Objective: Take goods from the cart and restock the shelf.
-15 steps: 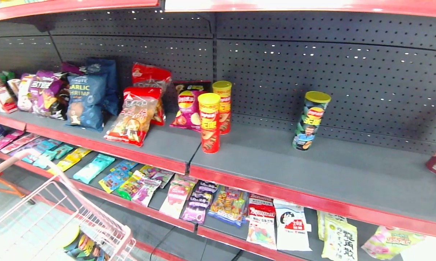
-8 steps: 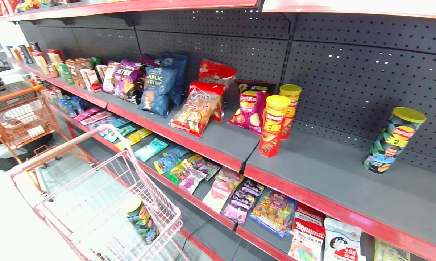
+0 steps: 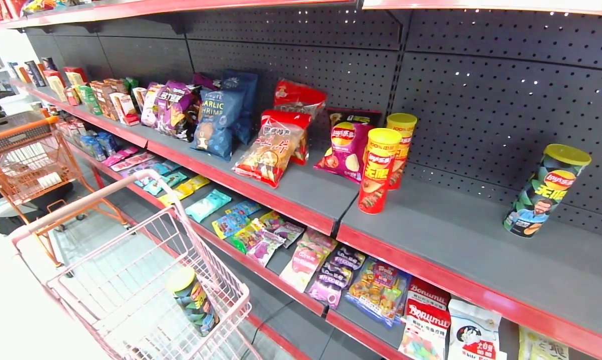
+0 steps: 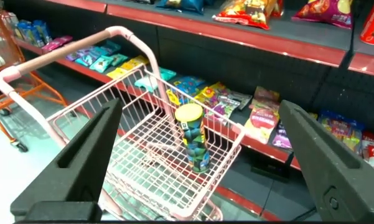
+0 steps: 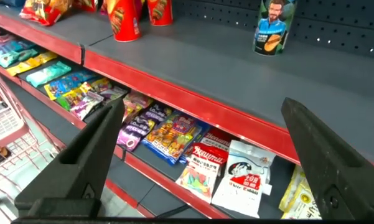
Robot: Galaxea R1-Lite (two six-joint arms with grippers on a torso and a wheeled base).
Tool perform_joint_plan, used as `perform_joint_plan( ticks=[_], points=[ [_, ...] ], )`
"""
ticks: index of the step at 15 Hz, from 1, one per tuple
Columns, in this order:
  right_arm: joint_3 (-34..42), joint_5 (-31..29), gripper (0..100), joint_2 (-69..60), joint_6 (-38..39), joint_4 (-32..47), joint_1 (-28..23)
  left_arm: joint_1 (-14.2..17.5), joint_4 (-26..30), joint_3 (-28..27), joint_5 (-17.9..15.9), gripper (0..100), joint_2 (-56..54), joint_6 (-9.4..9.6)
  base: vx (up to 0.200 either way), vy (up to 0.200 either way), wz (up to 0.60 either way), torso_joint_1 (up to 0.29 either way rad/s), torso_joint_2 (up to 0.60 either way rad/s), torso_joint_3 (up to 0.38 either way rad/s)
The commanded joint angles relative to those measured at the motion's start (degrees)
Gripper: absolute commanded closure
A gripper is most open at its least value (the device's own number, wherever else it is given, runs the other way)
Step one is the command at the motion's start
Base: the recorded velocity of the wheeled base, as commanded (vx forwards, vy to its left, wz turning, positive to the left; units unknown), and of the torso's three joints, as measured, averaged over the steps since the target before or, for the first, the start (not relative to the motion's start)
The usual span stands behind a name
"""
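Observation:
A pink wire cart [image 3: 95, 200] stands at the lower left in the head view. Upright in its near corner is one dark green chip can [image 3: 193, 302] with a yellow lid. The left wrist view has the same can [image 4: 193, 140], with my left gripper [image 4: 200, 107] open above the cart [image 4: 62, 68] and well clear of it. A matching can [image 3: 546, 192] stands alone on the grey shelf [image 3: 431, 235] at the right. My right gripper [image 5: 202, 102] is open in front of the shelf [image 5: 236, 74], holding nothing, and that can [image 5: 275, 25] is beyond it.
Two red chip cans [image 3: 378, 172] and several snack bags [image 3: 275, 150] fill the shelf's left part; bare shelf lies between the red cans and the green can. Flat packets [image 3: 306, 260] cover the lower shelf. An orange cart [image 3: 25, 160] stands at the far left.
The head view has swung left, bringing the pink cart and the can in it fully into the picture. The goods on the shelf stand as before.

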Motion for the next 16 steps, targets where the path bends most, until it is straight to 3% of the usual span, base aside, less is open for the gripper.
perform_joint_plan(
  ticks=[1,16],
  points=[
    [0.0,0.0,0,0.0,0.0,0.0,0.0,0.0,0.0,0.0,0.0,0,0.1,-0.07,0.000,0.000,0.00,-0.105,0.21,0.119],
    [0.0,0.0,0,0.0,0.0,0.0,0.0,0.0,0.0,0.0,-1.1,0,0.1,-0.68,0.000,0.000,0.00,-0.135,0.32,0.182]
  ],
)
